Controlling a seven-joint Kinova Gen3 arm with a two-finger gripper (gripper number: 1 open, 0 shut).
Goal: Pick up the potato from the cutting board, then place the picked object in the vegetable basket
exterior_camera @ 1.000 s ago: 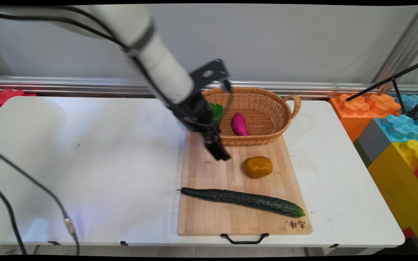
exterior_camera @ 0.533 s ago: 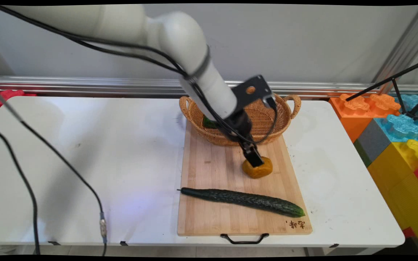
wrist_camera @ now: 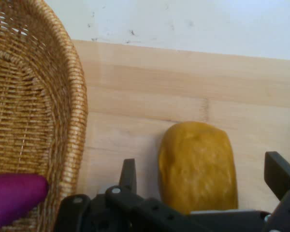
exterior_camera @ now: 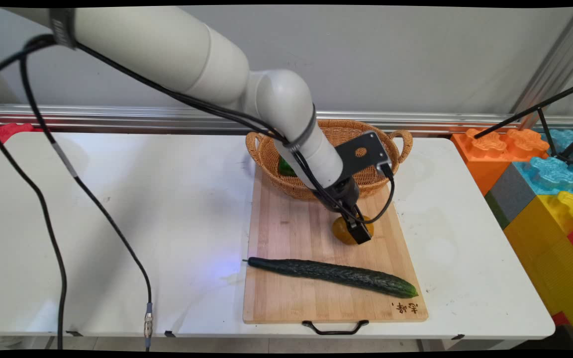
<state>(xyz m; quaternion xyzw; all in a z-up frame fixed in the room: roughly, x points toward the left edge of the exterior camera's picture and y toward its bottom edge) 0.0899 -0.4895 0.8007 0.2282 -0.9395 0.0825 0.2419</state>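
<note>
**Black gripper down around the yellow bread roll**

White table [exterior_camera: 117, 209] spreads across the left, with black cables [exterior_camera: 52, 238] hanging over it; half a second ago the cables hung a little differently, and the arm's elbow sat higher and further left. Next comes the wooden cutting board [exterior_camera: 286, 298], and along its near part the cucumber [exterior_camera: 334, 272] lies where it lay before. At the board's far end stands the wicker basket [exterior_camera: 271, 164], a green vegetable [exterior_camera: 286, 168] showing in its left side; the hand view also shows a purple sweet potato [wrist_camera: 14, 195] inside the basket [wrist_camera: 48, 121]. Right of the board's centre, the gripper [exterior_camera: 358, 229] has come lower than half a second ago and is now down over the bread roll [exterior_camera: 342, 229], which has not shifted; in the hand view its fingers [wrist_camera: 128, 175] stand wide apart, one on each side of the roll [wrist_camera: 197, 164], not visibly touching it. Coloured foam blocks [exterior_camera: 545, 184] stand off the table's right edge.
</note>
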